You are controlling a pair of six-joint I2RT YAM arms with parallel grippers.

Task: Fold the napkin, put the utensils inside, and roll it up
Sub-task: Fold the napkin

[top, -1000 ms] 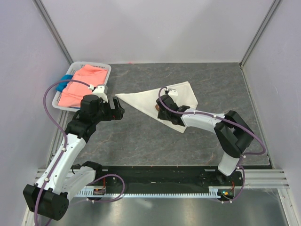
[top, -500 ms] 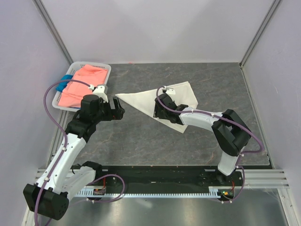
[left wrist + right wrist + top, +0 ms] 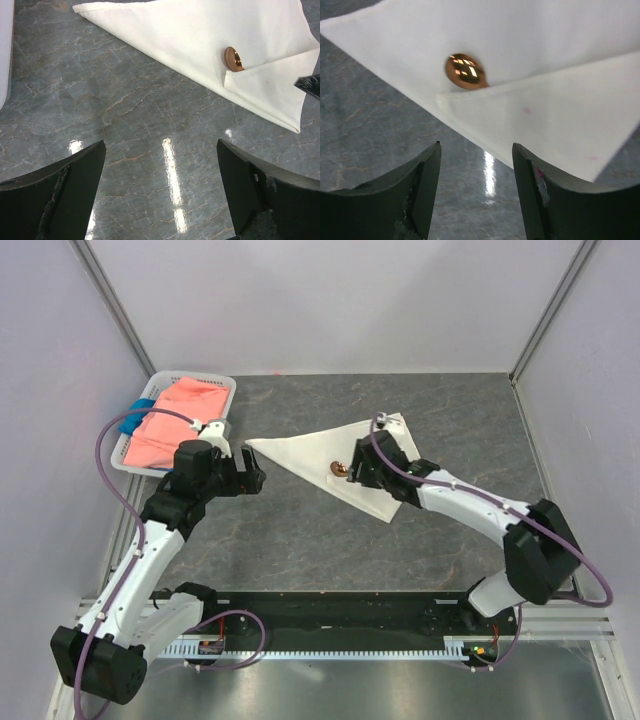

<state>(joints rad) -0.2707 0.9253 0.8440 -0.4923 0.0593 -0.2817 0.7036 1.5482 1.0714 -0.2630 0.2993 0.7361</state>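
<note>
The off-white napkin point(image 3: 310, 450) lies on the table folded into a triangle, with a flap point(image 3: 555, 95) turned over the spoon. Only the spoon's copper-brown bowl point(image 3: 340, 469) sticks out from under the flap's edge; its handle is hidden. The bowl also shows in the left wrist view point(image 3: 232, 58) and the right wrist view point(image 3: 465, 71). My right gripper point(image 3: 360, 478) hovers open just over the napkin's near edge, right of the bowl, holding nothing point(image 3: 476, 150). My left gripper point(image 3: 255, 478) stands wide open over bare table, left of the napkin point(image 3: 160, 150).
A white basket point(image 3: 226, 386) at the back left holds a salmon-pink cloth point(image 3: 175, 420) and a blue cloth point(image 3: 135, 418). Grey walls enclose the marbled table on three sides.
My right gripper has opened and let go of the napkin's flap, then drawn back to the right, uncovering the spoon's bowl. The left arm has not moved.
</note>
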